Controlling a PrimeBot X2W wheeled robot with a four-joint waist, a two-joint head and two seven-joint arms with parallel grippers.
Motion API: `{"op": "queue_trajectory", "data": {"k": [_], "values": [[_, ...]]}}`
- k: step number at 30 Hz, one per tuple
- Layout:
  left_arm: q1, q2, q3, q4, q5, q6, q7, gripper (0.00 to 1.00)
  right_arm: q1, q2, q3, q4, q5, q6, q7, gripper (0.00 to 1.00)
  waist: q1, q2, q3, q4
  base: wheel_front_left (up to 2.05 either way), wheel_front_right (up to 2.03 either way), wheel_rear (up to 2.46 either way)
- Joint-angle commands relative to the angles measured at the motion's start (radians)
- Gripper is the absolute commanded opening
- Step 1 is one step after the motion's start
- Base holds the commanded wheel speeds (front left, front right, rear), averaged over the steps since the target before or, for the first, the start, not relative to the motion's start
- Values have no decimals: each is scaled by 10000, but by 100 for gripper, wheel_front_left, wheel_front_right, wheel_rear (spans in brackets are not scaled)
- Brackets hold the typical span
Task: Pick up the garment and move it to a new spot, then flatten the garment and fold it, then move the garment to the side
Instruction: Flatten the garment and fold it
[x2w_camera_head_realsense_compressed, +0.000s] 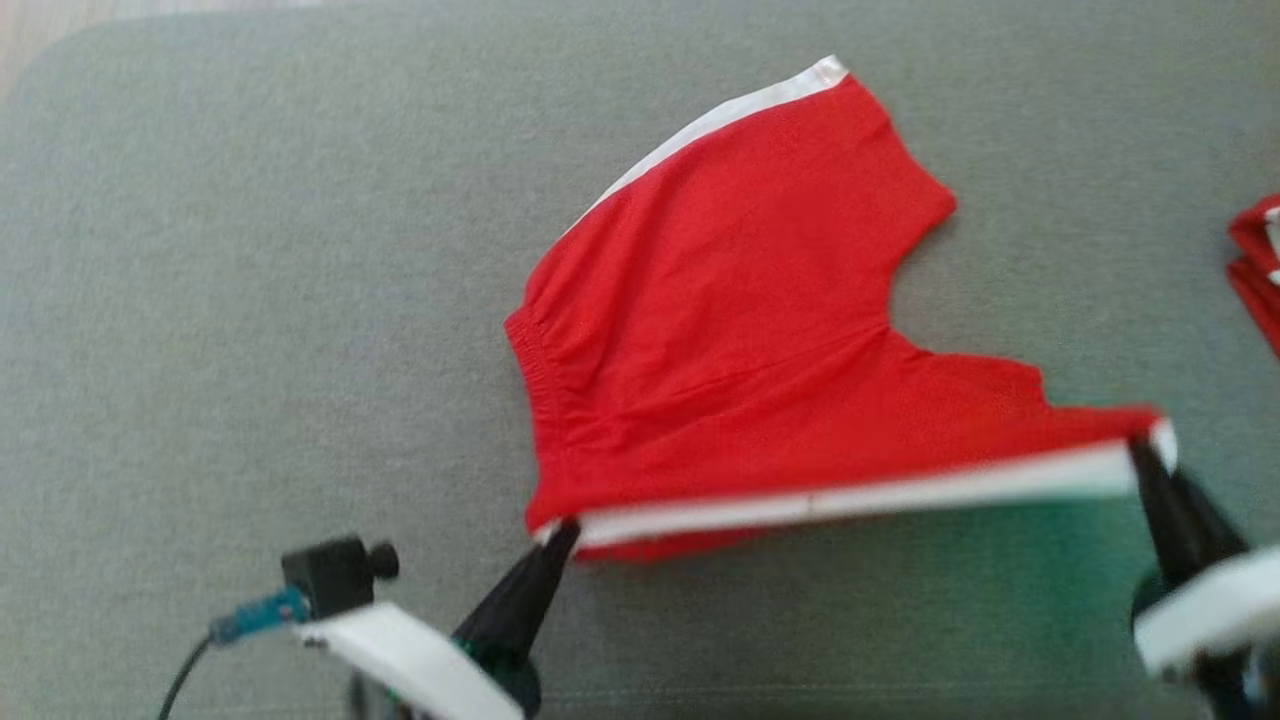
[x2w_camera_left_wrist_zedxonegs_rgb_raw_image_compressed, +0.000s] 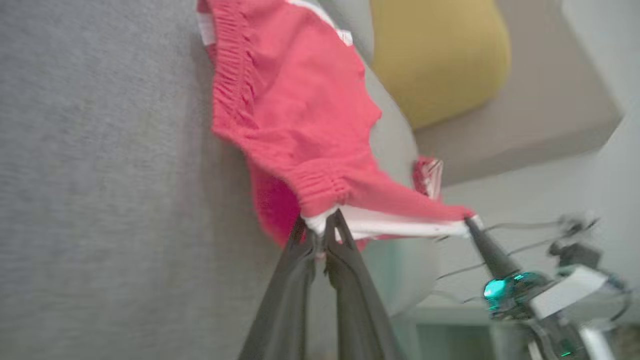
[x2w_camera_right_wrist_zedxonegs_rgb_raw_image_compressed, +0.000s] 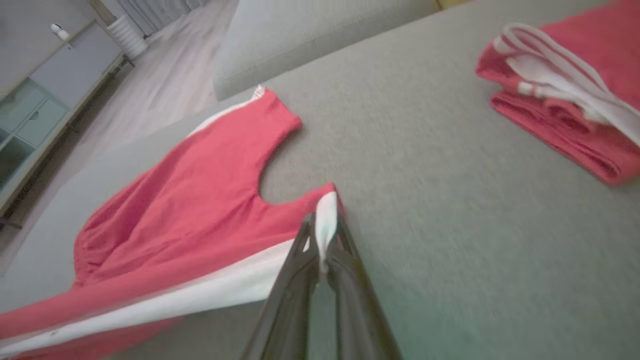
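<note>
Garment (x2w_camera_head_realsense_compressed: 740, 330), red with white stripes, lies mid-frame on the grey cushion (x2w_camera_head_realsense_compressed: 250, 300). Its near striped edge stretches between the left gripper (x2w_camera_head_realsense_compressed: 562, 532), clenched on the waistband corner lower left, and the right gripper (x2w_camera_head_realsense_compressed: 1145, 455), pinching the leg hem lower right.

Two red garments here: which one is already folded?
The folded garment at the right, a stacked bundle held by nothing. The red shorts lie spread, their white-striped edge pinched by the left gripper and right gripper.
</note>
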Motion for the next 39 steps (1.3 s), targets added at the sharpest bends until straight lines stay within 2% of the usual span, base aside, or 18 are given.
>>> {"op": "queue_trajectory", "data": {"k": [1,3,10,19,28,39], "values": [[-499,-274,663,-462,-842,45,106,0,-965,-137,131,-276,-102,-7,107,0,2,-1,230,185,0,0,0],[-916,-410,885,-523,-1235,184,423,0,-1760,-140,190,-3,-122,-7,382,0,2,-1,516,374,0,0,0],[-2879,-1189,1273,-331,-2040,801,1424,0,-4631,-768,298,1273,-697,-7,1140,0,2,-1,1485,1156,0,0,0],[-5177,-1934,1180,857,-1793,1407,2006,0,-8075,-1331,467,3898,-1005,-7,1753,0,2,-1,2435,1858,0,0,0],[-6635,-2712,1129,2892,-1601,1173,1866,0,-10101,-1885,791,6053,-1495,-7,1497,0,2,-1,2831,2249,0,0,0],[-7002,-3117,1099,4135,-1672,772,1419,0,-10999,-2084,1266,7207,-1467,-7,1061,0,2,-1,2857,2422,0,0,0]]}}
